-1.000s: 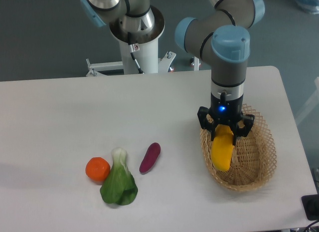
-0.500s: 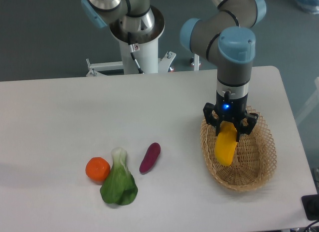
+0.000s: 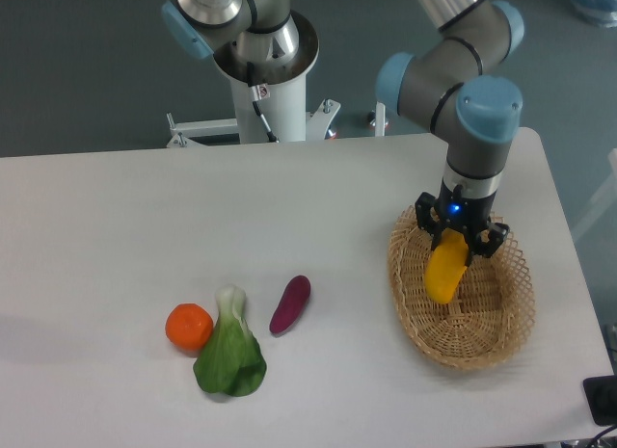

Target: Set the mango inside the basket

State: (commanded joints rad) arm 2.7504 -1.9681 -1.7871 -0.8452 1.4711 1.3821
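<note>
Gripper (image 3: 457,244) clamped on mango (image 3: 444,272) w/ both fingers — fruit hangs tilted inside the basket (image 3: 416,315).

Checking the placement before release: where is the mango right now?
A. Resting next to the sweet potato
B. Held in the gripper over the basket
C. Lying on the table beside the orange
B: the gripper is shut on the mango, which hangs inside the rim of the basket.

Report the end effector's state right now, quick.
End effector: closed on the mango, holding it over the basket.
</note>
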